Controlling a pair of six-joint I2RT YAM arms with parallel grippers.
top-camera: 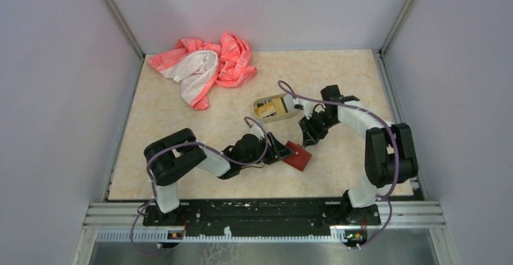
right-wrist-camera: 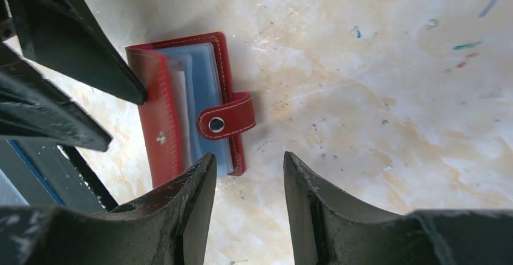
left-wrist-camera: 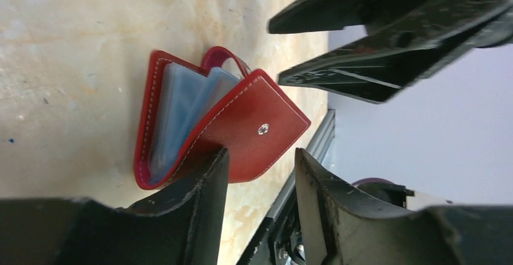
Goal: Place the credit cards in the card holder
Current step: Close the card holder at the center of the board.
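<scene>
The card holder (top-camera: 299, 155) is a dark-red wallet lying partly open on the table between my two grippers. In the left wrist view its cover (left-wrist-camera: 254, 129) stands half raised over pale blue inner pockets. In the right wrist view the wallet (right-wrist-camera: 184, 104) shows its snap tab (right-wrist-camera: 227, 120). My left gripper (top-camera: 283, 151) (left-wrist-camera: 260, 163) is open and empty at the wallet's left edge. My right gripper (top-camera: 310, 137) (right-wrist-camera: 248, 163) is open and empty just above the wallet's far edge. Credit cards (top-camera: 265, 110), one of them yellow-gold, lie in the tan tin tray (top-camera: 290, 112).
A pink and white cloth (top-camera: 205, 65) lies bunched at the back left. The tin tray stands just behind the wallet, close to my right arm. Grey walls enclose the table on three sides. A metal rail (top-camera: 260, 207) runs along the near edge.
</scene>
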